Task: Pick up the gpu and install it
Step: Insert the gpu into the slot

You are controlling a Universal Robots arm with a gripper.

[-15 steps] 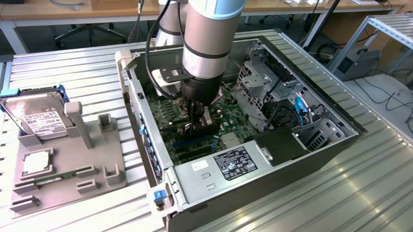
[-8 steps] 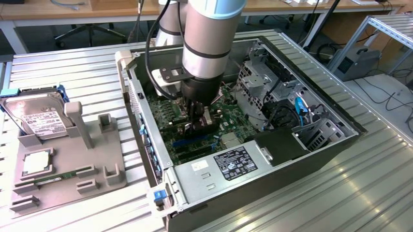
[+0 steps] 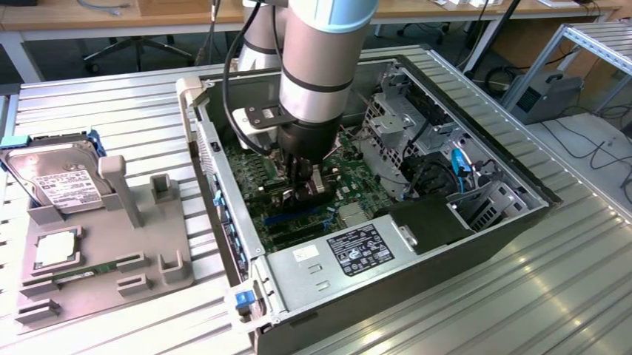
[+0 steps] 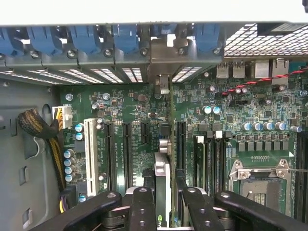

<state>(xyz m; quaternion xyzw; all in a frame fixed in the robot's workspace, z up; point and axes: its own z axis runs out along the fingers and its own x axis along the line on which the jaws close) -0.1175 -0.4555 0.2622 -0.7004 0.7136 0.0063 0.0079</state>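
Wrist view: gripper (image 4: 162,204) clamped on the gpu (image 4: 162,185), held edge-on above the motherboard (image 4: 231,159) slots inside the case (image 3: 513,222); judged light, rigid, fragile, best gripped across its cooler block.

Even, bright overhead light fills the exterior view. The slatted metal table (image 3: 553,281) carries pale glare streaks at the near right, and the open case (image 3: 395,222) is shadowed inside under the arm (image 3: 321,66). In the wrist view the case's rim burns out white, the motherboard (image 4: 134,110) is sharp, and the dark fingers (image 4: 142,207) are soft.
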